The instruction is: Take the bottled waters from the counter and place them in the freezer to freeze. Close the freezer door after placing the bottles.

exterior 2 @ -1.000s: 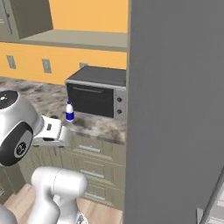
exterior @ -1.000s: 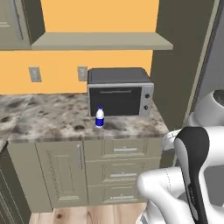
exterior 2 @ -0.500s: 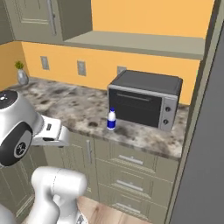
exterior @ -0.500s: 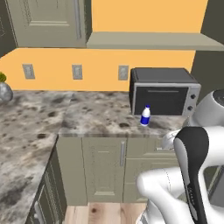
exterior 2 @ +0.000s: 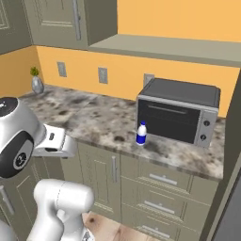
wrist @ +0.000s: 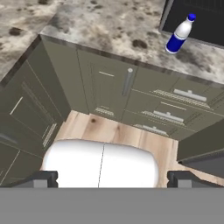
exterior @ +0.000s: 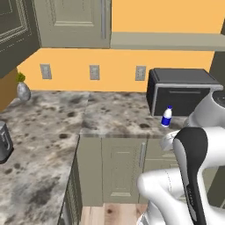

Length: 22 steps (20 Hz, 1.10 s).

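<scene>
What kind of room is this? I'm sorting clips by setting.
A home kitchen, rendered: a speckled stone counter over panelled cabinets, with a dark toaster oven and a small water bottle standing in front of it.

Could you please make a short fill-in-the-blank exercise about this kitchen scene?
1. The small translucent-white plastic bottle has a ____ cap.
2. The bottle stands on the speckled stone counter in front of the dark ____.
3. The bottle stands ____, not lying down.
4. The small grey vase with a plant stands at the counter's far ____ end.

Missing words: blue; toaster oven; upright; left
</scene>
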### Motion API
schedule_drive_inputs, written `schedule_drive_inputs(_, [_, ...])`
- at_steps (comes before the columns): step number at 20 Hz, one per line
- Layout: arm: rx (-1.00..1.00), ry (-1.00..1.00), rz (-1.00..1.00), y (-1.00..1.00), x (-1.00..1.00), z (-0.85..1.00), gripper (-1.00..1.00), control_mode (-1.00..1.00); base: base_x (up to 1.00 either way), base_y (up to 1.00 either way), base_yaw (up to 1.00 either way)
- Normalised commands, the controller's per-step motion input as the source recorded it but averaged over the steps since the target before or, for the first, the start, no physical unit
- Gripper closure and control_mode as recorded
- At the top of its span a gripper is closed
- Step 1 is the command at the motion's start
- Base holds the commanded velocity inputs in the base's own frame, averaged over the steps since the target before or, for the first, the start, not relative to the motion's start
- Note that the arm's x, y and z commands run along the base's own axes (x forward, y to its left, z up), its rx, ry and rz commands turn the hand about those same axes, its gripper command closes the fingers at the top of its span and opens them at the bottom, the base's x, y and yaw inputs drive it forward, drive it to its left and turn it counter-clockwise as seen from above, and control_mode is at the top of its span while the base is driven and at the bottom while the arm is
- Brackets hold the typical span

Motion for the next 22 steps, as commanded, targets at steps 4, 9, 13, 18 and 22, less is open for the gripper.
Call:
schedule_drive_inputs(4, [0.00,0.00,0.00,0.00,0.00,0.00,-1.00,1.00,0.36,0.14,0.00])
schedule_drive_inputs(9, [0.00,0.00,0.00,0.00,0.00,0.00,-1.00,1.00,0.48,0.40,0.00])
schedule_drive_inputs(13, [0.00,0.00,0.00,0.00,0.00,0.00,-1.00,1.00,0.43,0.25,0.00])
schedule_drive_inputs(18, [0.00,0.00,0.00,0.00,0.00,0.00,-1.00,1.00,0.54,0.10,0.00])
schedule_drive_inputs(22, [0.00,0.00,0.00,0.00,0.00,0.00,-1.00,1.00,0.55,0.13,0.00])
